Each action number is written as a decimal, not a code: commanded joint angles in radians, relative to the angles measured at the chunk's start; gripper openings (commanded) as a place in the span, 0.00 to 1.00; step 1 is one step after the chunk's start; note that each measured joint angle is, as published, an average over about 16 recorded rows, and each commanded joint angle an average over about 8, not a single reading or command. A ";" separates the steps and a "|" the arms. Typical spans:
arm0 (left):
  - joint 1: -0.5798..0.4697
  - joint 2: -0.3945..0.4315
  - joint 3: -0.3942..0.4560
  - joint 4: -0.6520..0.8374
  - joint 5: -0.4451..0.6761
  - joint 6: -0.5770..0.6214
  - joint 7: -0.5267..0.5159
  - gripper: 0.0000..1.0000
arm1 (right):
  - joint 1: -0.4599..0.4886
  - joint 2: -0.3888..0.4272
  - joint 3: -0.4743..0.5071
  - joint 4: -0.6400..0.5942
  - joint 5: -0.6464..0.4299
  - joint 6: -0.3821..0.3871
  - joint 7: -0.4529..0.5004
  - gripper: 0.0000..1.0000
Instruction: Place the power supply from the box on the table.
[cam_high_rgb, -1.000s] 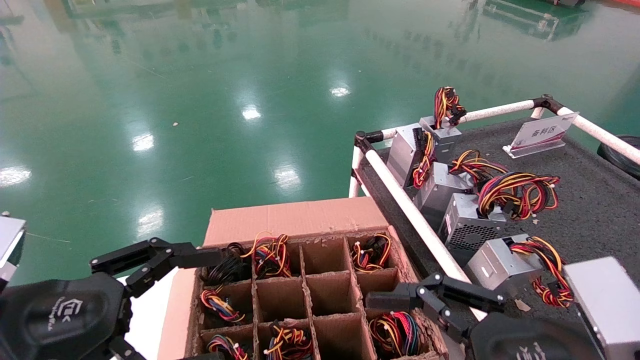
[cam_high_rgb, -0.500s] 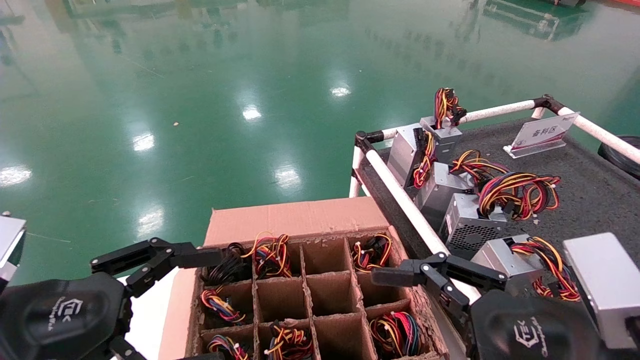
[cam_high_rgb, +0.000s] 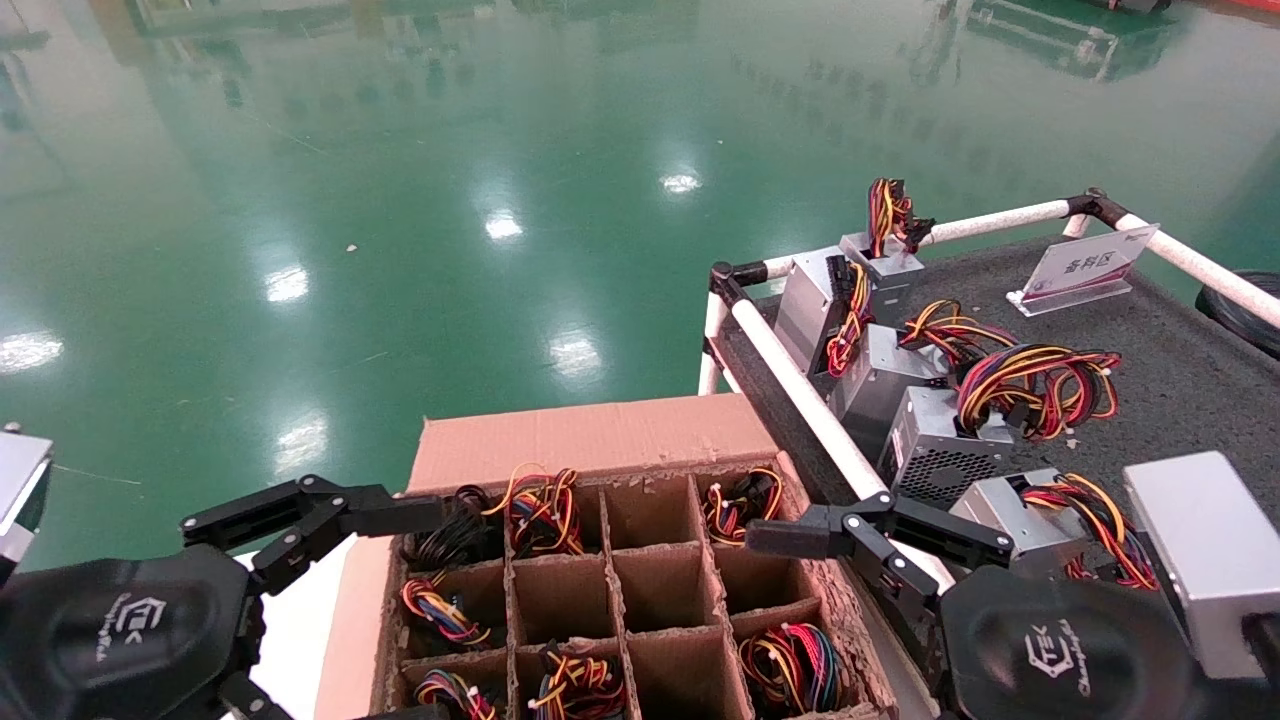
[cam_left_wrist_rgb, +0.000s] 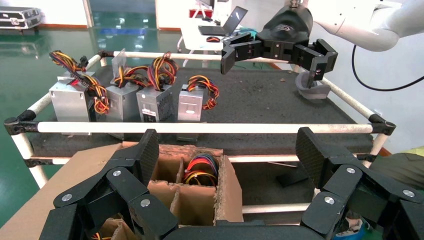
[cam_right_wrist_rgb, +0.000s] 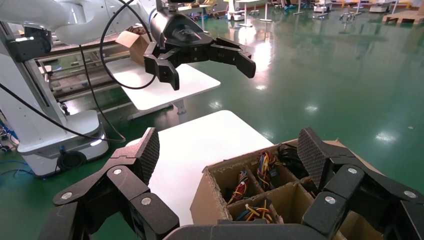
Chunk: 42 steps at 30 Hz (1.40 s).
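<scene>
The dark felt table (cam_high_rgb: 1190, 400) with its white pipe rail (cam_high_rgb: 820, 420) carries a row of grey power supply units (cam_high_rgb: 930, 450). Beside it, the cardboard box (cam_high_rgb: 600, 440) holds wire bundles in its divider cells; the power supply (cam_high_rgb: 790, 665) sits in the near right-hand cell. The right gripper (cam_high_rgb: 850, 560) hovers spread over the box's right edge, holding nothing. The left gripper (cam_high_rgb: 300, 530) hangs spread at the box's left side.

You're looking at a glossy green floor (cam_high_rgb: 450, 200) mirroring bright ceiling lights. In the right wrist view a white table (cam_right_wrist_rgb: 165, 82) stands nearby, and in the left wrist view a laptop (cam_left_wrist_rgb: 227, 22) sits on a desk behind.
</scene>
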<state>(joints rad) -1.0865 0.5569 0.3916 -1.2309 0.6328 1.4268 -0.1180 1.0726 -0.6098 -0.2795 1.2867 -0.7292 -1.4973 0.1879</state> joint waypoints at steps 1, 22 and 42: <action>0.000 0.000 0.000 0.000 0.000 0.000 0.000 1.00 | 0.001 0.000 0.000 -0.001 0.000 0.001 -0.001 1.00; 0.000 0.000 0.000 0.000 0.000 0.000 0.000 1.00 | 0.003 -0.002 0.000 -0.004 -0.002 0.003 -0.002 1.00; 0.000 0.000 0.000 0.000 0.000 0.000 0.000 1.00 | 0.003 -0.002 0.000 -0.005 -0.002 0.004 -0.003 1.00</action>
<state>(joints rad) -1.0865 0.5569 0.3916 -1.2309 0.6328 1.4268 -0.1180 1.0758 -0.6121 -0.2795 1.2814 -0.7312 -1.4936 0.1852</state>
